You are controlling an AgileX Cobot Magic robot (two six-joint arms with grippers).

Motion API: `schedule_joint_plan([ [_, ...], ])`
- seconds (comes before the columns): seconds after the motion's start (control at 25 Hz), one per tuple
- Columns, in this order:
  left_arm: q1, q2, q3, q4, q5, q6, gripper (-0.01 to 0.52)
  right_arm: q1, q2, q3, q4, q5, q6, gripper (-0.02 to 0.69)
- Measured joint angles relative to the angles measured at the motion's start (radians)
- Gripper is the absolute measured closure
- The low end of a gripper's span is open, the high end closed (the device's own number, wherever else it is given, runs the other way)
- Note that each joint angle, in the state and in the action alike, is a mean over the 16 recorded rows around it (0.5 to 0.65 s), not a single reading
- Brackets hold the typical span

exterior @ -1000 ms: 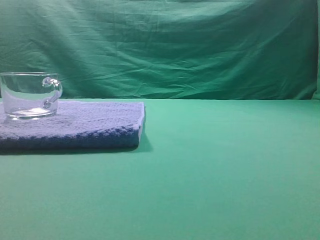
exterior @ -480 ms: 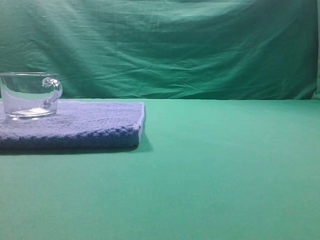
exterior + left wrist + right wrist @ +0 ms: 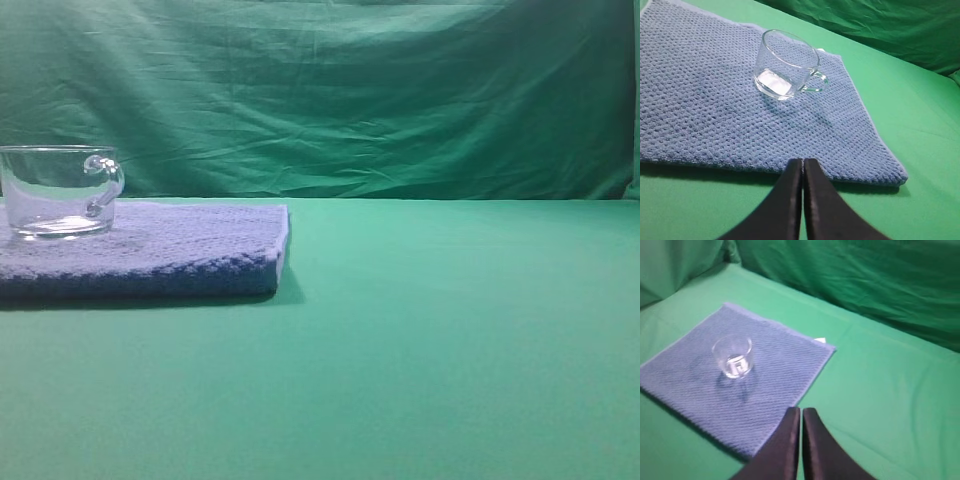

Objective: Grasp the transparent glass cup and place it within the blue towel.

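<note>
Cup resting on towel; both claws pressed together and holding nothing.

The glass cup (image 3: 788, 64) stands upright on the blue towel (image 3: 700, 115), inside its borders, handle pointing toward the right of the left wrist frame; in the high view it sits at the far left edge. Judged from this, the placement looks complete: the base is fully on the weave, nothing overhanging. The left gripper (image 3: 803, 165) shows at the bottom centre of its own view, tips touching, apart from the towel's near edge. The right gripper (image 3: 801, 412) is likewise closed, well apart from the cup, over the green cloth (image 3: 450, 340). Neither arm appears in the high view, presumably pulled clear.
</note>
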Motion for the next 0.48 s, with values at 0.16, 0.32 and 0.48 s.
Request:
schedule_joint_plan([
  [0.16, 0.000, 0.000, 0.000, 0.000, 0.000, 0.000, 0.514, -0.122, -0.149, 0.175, -0.003, -0.107, 0.000, 0.665],
  [0.32, 0.000, 0.000, 0.000, 0.000, 0.000, 0.000, 0.514, -0.243, -0.286, 0.336, -0.005, -0.194, 0.001, 0.665],
  [0.48, 0.000, 0.000, 0.000, 0.000, 0.000, 0.000, 0.514, -0.341, -0.422, 0.490, -0.006, -0.263, 0.001, 0.665],
])
